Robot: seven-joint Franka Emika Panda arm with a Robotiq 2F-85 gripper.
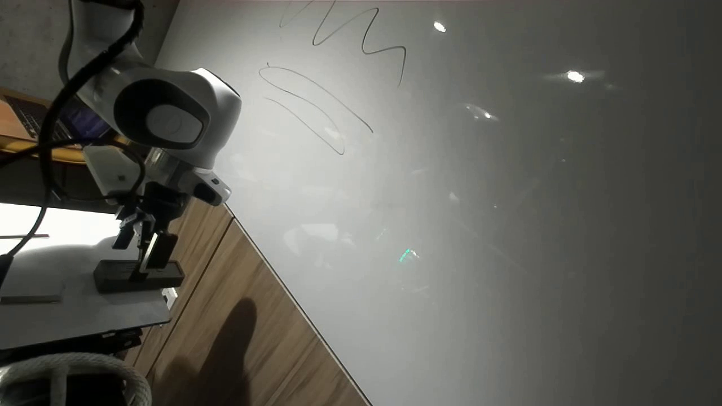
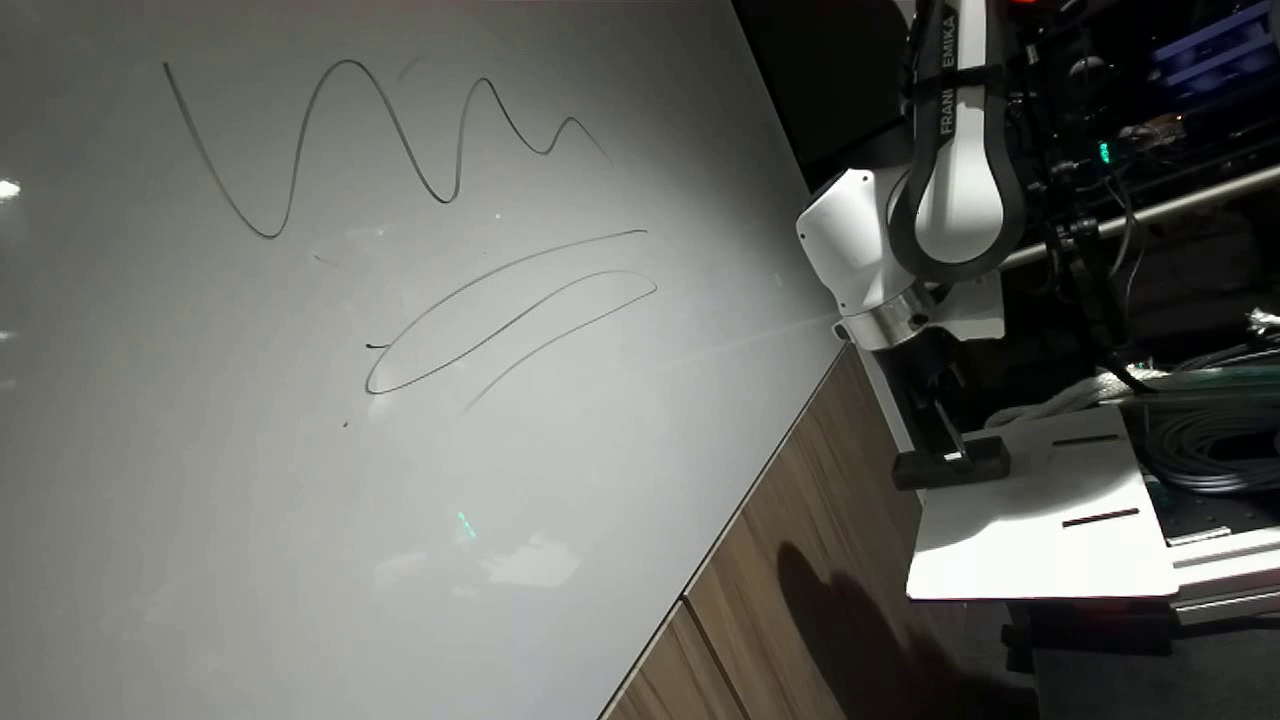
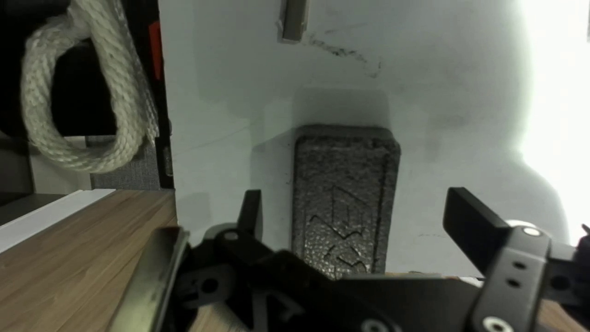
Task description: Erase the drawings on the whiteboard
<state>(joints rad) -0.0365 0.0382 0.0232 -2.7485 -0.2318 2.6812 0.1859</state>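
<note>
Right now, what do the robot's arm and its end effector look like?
The arm is smooth, rounded and white with black parts, plus a silver ring near its end and a black cable alongside. Pale letters on the arm include EMIKA; a black strap crosses the lettering. The end effector is mostly black, with two blocky fingers and round silvery pins.

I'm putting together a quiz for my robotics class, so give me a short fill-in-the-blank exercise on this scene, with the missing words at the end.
1. The zigzag and the loop are drawn on the ____.
2. Of those two drawings, the ____ lies nearer the wood panel.
3. The gripper is ____, not shut.
4. In the wrist view, the eraser shows between the gripper's two ____.

Missing words: whiteboard; loop; open; fingers.
</note>
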